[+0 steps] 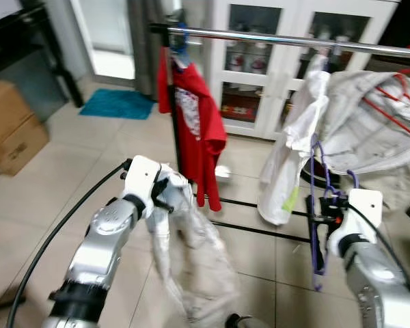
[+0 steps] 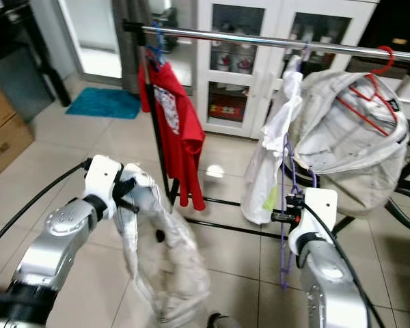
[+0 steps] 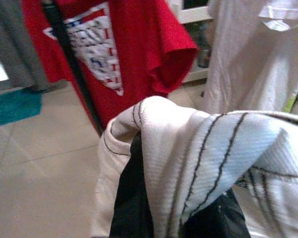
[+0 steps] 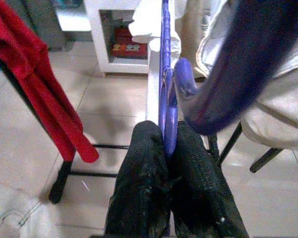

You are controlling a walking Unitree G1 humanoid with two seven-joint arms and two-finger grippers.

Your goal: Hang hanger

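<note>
Your left gripper point(image 3: 179, 218) is mostly buried under the pale striped garment point(image 3: 203, 163); in its wrist view you see only dark slivers of the fingers point(image 3: 131, 198), so how the jaws stand cannot be read. That garment point(image 1: 198, 253) is smeared with blur in the head views, and its lower end runs off the bottom edge. The purple hanger point(image 4: 165, 89) is cut off by the top edge of the right wrist view, and a blurred purple curve of it looms too near the lens to read. The rail point(image 1: 294, 39) runs out at the right edge, and the red hanger point(image 2: 369, 92) is partly sunk in the white cloth point(image 2: 348, 137).
</note>
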